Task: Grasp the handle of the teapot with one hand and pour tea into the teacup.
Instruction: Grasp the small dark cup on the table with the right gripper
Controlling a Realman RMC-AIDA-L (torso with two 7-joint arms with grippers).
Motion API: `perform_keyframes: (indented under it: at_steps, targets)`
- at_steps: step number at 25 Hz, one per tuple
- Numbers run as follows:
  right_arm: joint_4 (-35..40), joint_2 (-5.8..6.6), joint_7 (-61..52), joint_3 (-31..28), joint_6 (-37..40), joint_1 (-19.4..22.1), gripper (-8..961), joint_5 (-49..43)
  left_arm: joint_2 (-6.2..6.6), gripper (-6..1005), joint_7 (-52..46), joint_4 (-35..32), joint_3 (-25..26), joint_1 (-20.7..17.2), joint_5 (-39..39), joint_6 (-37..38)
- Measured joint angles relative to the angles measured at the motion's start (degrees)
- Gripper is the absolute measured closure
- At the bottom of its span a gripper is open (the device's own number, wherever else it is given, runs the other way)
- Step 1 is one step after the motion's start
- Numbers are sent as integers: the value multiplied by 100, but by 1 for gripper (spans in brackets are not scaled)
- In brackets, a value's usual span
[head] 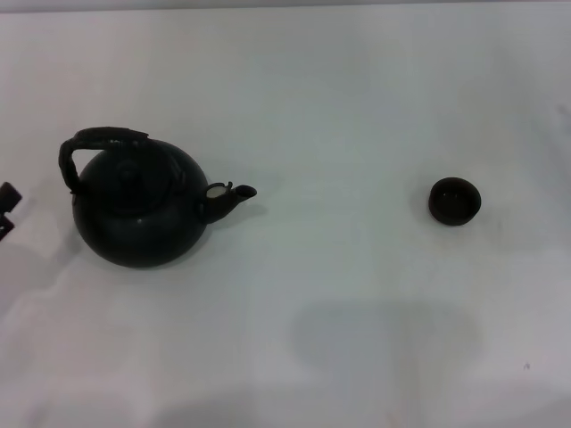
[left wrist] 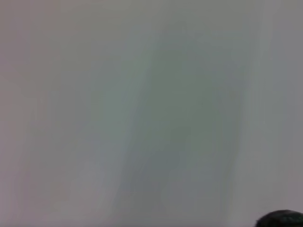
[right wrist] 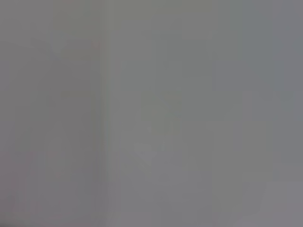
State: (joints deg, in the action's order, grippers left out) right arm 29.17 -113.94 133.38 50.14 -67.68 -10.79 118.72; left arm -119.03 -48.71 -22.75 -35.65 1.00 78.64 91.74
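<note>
The matte black teapot stands on the white table at the left in the head view, its short spout pointing right. Its dark rough arched handle rises over the knobbed lid. The small dark teacup stands upright far to the right, well apart from the spout. My left gripper shows only as a dark tip at the left edge, just left of the teapot and not touching it. A dark rounded edge shows in a corner of the left wrist view. My right gripper is out of view.
The white table fills the head view. A soft shadow lies on it near the front middle. The right wrist view shows only plain grey surface.
</note>
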Motion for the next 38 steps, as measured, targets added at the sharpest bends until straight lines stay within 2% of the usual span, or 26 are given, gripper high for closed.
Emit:
perform_keyframes:
  at_steps: [4, 8, 13, 16, 21, 29, 33, 38]
  targets:
    - [345, 54, -284, 16, -119, 221, 97, -215, -14, 214, 180, -8, 10, -183, -380, 18]
    - [654, 231, -853, 0, -750, 248, 97, -1182, -33, 214, 437, 47, 14, -362, -827, 30]
    - [1177, 529, -2063, -11, -1501, -38, 96, -2571, -7, 213, 524, 149, 16, -329, -907, -138]
    - [1446, 588, -2638, -13, -1848, -310, 95, -3297, -12, 213, 547, 165, 107, -272, -913, -271]
    - [1710, 493, -3085, 8, -2020, -710, 94, -4274, -14, 213, 563, 222, 225, -201, -918, -307]
    - [1772, 132, -3354, 26, -1972, -1336, 92, -5917, -12, 213, 708, 370, 226, -168, -922, -307]
    - [1780, -5, -3362, 25, -1742, -1416, 89, -6412, -20, 214, 724, 452, 226, -129, -959, -290]
    - [1779, -94, -3331, 36, -1687, -1540, 88, -6775, -16, 214, 905, 668, 225, -56, -1050, -251]
